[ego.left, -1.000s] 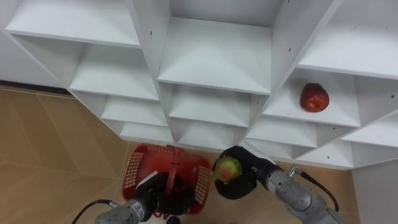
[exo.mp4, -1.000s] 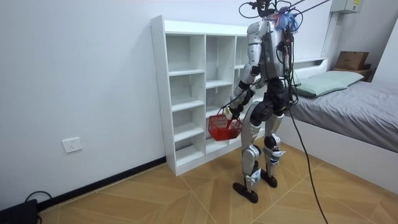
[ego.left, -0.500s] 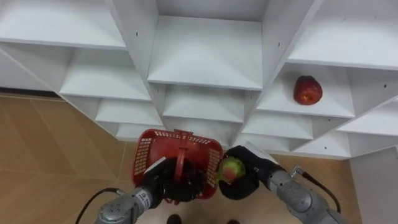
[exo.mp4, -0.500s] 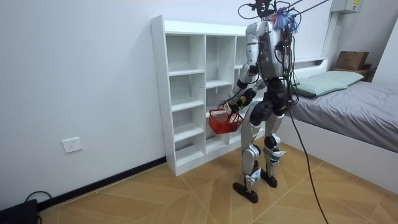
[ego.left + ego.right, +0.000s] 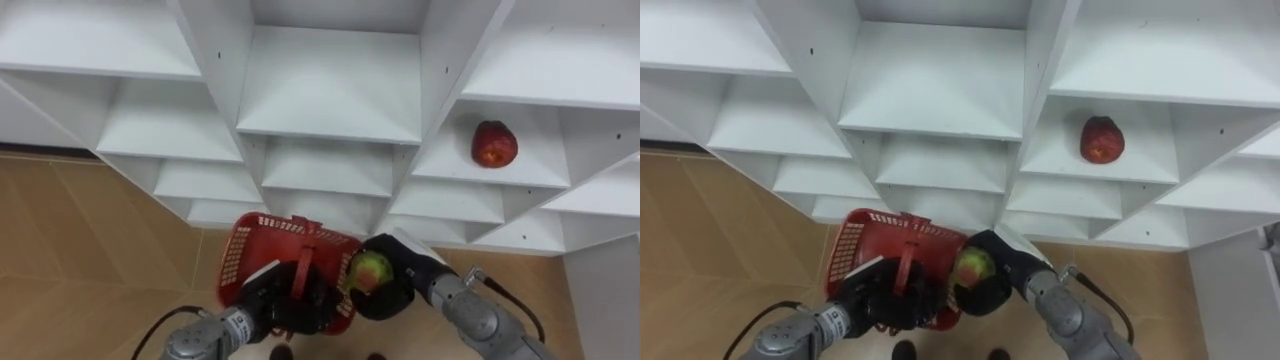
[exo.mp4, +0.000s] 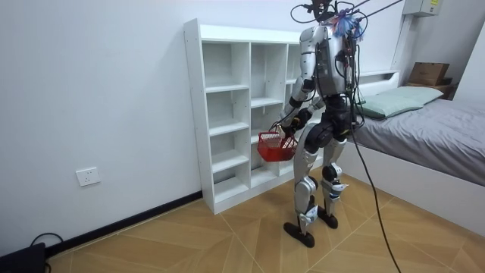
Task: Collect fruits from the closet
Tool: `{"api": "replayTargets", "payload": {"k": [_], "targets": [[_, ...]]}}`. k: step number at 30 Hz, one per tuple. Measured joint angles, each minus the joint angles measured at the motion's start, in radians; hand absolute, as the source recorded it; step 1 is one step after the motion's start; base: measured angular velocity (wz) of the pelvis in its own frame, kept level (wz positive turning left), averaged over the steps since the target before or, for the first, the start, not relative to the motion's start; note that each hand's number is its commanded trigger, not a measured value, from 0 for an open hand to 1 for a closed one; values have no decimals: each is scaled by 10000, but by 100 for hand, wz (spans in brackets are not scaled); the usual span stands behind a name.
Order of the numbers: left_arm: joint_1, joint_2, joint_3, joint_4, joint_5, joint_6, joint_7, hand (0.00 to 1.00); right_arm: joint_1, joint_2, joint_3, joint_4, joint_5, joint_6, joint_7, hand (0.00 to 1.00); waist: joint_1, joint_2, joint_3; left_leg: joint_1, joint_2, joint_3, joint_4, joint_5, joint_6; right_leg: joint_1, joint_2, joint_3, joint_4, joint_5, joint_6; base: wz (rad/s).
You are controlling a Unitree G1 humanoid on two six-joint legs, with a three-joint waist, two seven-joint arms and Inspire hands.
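I stand facing the white closet (image 5: 340, 100), seen from the side in the room view. My left hand (image 5: 278, 300) is curled round the handle of a red basket (image 5: 245, 262) held low in front of me. My right hand (image 5: 385, 290) grips a green-yellow apple (image 5: 371, 270) just right of the basket's rim. A red apple (image 5: 494, 144) lies on a shelf in the right column of the closet. In the right eye view the basket (image 5: 855, 250), held apple (image 5: 975, 266) and shelf apple (image 5: 1101, 139) show the same way.
The closet (image 6: 242, 114) has three columns of open shelves, the left and middle ones bare. Wooden floor (image 5: 70, 260) lies below. A bed (image 6: 424, 136) stands at the room view's right behind me, and a white wall (image 6: 98, 106) runs to the closet's left.
The basket has risen and swung right, closer to the held apple. My right hand with the apple has stayed about where it was. The view shifted a little over the first half second.
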Motion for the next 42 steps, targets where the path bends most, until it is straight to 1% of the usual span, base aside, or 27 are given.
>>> {"api": "replayTargets", "payload": {"k": [6,11,18,30,35,40,41,42], "targets": [[-27,-29,-301,338,9,73,-27,100,-354,35,0,0,2,-1,-27,100,-13,85,8,-1,3,0,0,0,0,-10,0,2,14,2,-4,0],[-60,-14,-307,448,14,77,-37,100,-408,77,7,2,1,-2,-196,100,-9,114,11,-1,2,-1,0,0,0,-10,-2,8,14,3,-5,0],[-67,-18,-307,448,14,77,-36,100,-414,213,3,2,48,-9,-694,100,10,122,13,5,8,-2,0,0,0,-14,1,5,23,12,-15,0],[-75,8,-306,447,22,75,-37,100,-507,275,-4,300,67,-20,-915,100,10,155,32,1,8,23,-24,0,0,-35,-2,16,17,18,-15,0],[-113,18,-295,436,-6,74,-37,100,-519,283,14,418,69,-26,-1024,100,16,153,31,-1,19,151,-78,1,1,-130,-3,125,46,19,-13,-7],[-374,-16,-296,360,-28,71,-38,100,-520,312,138,420,196,-26,-1185,100,12,152,31,-3,24,216,-108,2,2,-176,-1,240,46,20,-13,-3],[-389,-16,-301,315,-29,60,-38,100,-520,321,148,421,220,-27,-1209,98,12,152,31,1,23,219,-112,3,2,-176,-1,246,45,20,-12,0],[-403,-16,-317,196,-30,38,-39,100,-520,327,173,427,330,-34,-1256,87,12,151,31,8,21,225,-122,3,3,-176,-2,254,44,20,-12,0]]}}
